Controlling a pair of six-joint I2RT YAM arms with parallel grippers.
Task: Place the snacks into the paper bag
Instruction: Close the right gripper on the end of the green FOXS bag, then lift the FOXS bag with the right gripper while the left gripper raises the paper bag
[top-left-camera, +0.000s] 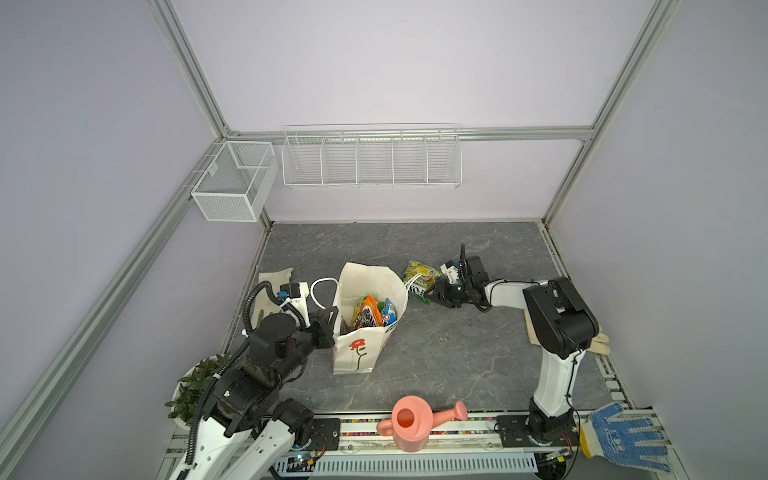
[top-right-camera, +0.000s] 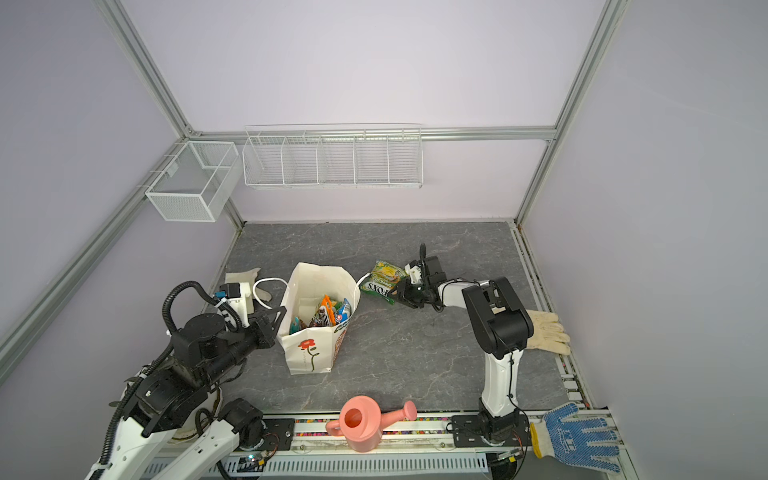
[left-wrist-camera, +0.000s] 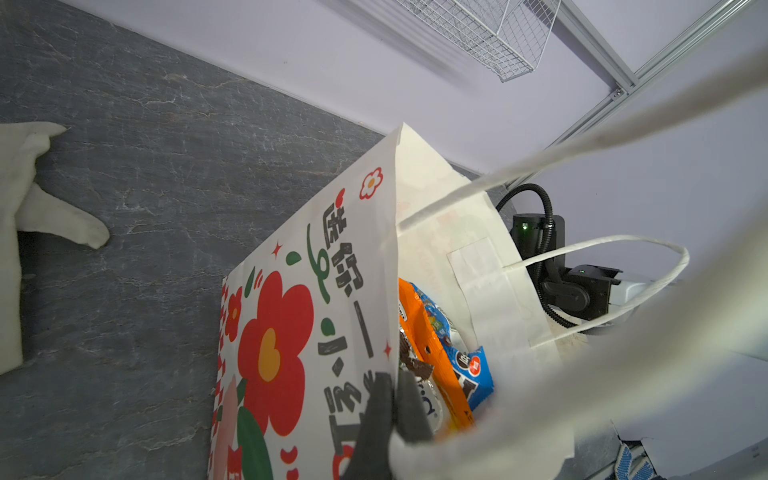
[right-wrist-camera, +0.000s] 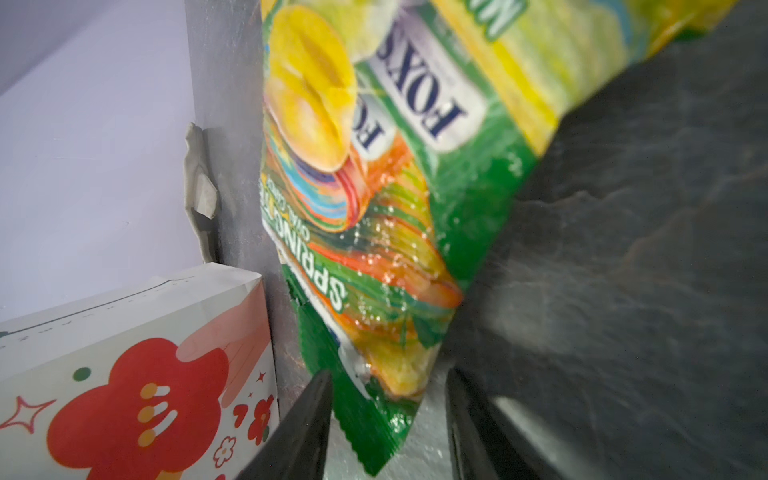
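**Right pincer straddles a FOX'S packet beside the bag**

The paper bag (top-left-camera: 358, 353) stands upright left of centre on the grey table (top-left-camera: 457, 353) in both top views, mouth open. Inside it stand an orange packet (top-left-camera: 370, 309) and a blue pack (top-left-camera: 390, 312), with other snacks too crowded to name.

The left gripper (top-left-camera: 332, 316) is at the bag's left rim. In the left wrist view its dark fingers (left-wrist-camera: 380, 415) are pressed together on the bag's wall.

Just right of the bag, near mid-frame, a green-yellow FOX'S packet (top-left-camera: 419, 278) lies on the table (a second label shows beneath it in the right wrist view). The right gripper (right-wrist-camera: 388, 376) has its jaws apart, one on each side of the packet's corner.
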